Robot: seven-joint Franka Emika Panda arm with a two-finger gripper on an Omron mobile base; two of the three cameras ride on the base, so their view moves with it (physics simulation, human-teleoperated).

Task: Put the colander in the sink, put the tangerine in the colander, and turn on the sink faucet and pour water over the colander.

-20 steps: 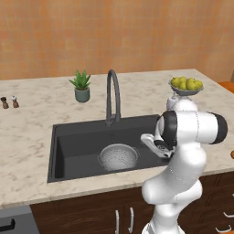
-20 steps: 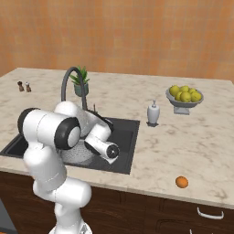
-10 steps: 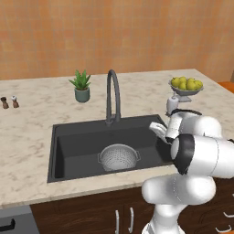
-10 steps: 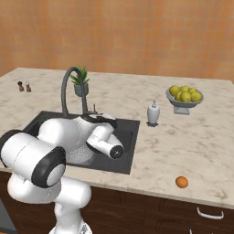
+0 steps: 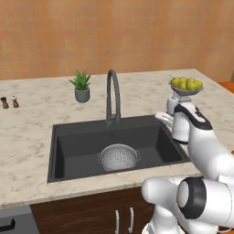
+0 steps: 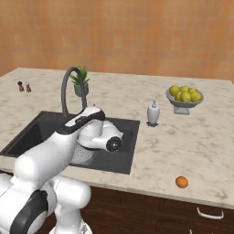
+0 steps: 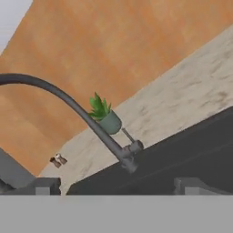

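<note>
The silver perforated colander (image 5: 119,156) sits on the floor of the black sink (image 5: 75,148), in front of the dark gooseneck faucet (image 5: 112,91). The tangerine (image 6: 182,182) lies on the counter near its front edge, far right of the sink (image 6: 27,132). My gripper (image 7: 117,187) is open and holds nothing. Its two dark fingertips stand wide apart and point across the basin at the faucet (image 7: 77,109). In the left base view my white hand (image 5: 162,117) hovers over the sink's right end, up and to the right of the colander.
A footed bowl of yellow-green fruits (image 6: 185,97) and a white soap dispenser (image 6: 153,113) stand right of the sink. Behind the faucet is a potted plant (image 5: 82,87), with two small shakers (image 5: 9,102) far left. My arm (image 6: 87,130) covers the sink's middle in the right base view.
The arm has swung from upright to low and to the right. My hand rose from beside the colander to the sink's right end. The gripper stayed open; colander and tangerine did not move.
</note>
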